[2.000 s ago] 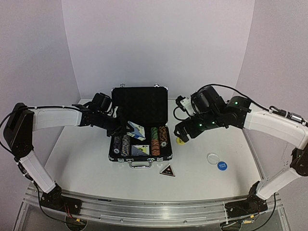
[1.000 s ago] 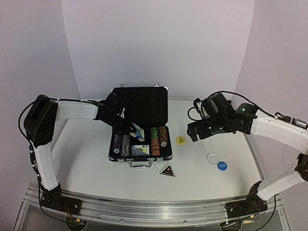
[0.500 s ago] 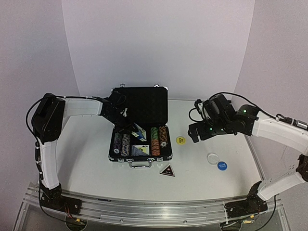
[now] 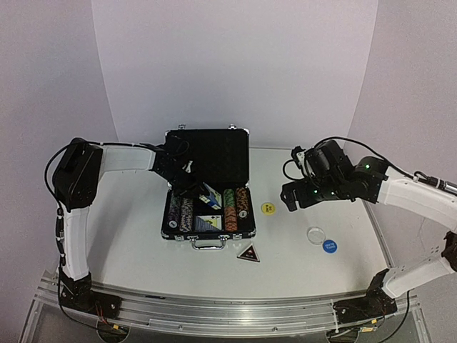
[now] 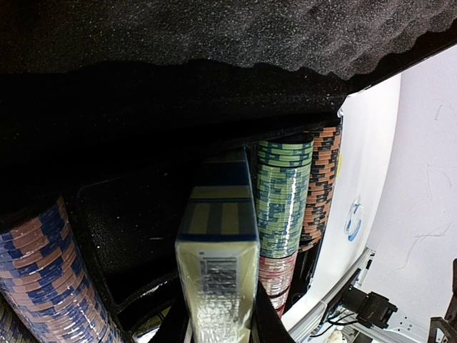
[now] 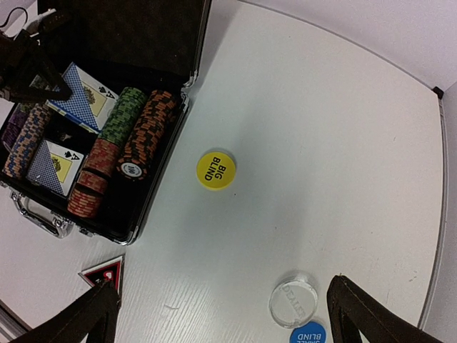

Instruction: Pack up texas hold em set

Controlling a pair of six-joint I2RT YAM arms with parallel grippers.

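While pinched tight between the left gripper [image 5: 218,325] jaws, pokes out ahead of them inside the open black briefcase [image 4: 214,150]: a blue card deck [image 5: 218,264], pale barcode end showing. Rows of striped poker chips [image 5: 282,193] on both sides of the jaws. On the right gripper [image 6: 223,300], spread wide, with a yellow disc [image 6: 216,170] ahead, a clear disc [image 6: 293,301] and blue disc [image 6: 308,334] between the tips.

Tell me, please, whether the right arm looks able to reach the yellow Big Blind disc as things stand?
Probably yes. The right gripper hangs open nearby, and the yellow disc lies flat on bare table, apart from the briefcase, with nothing over it.
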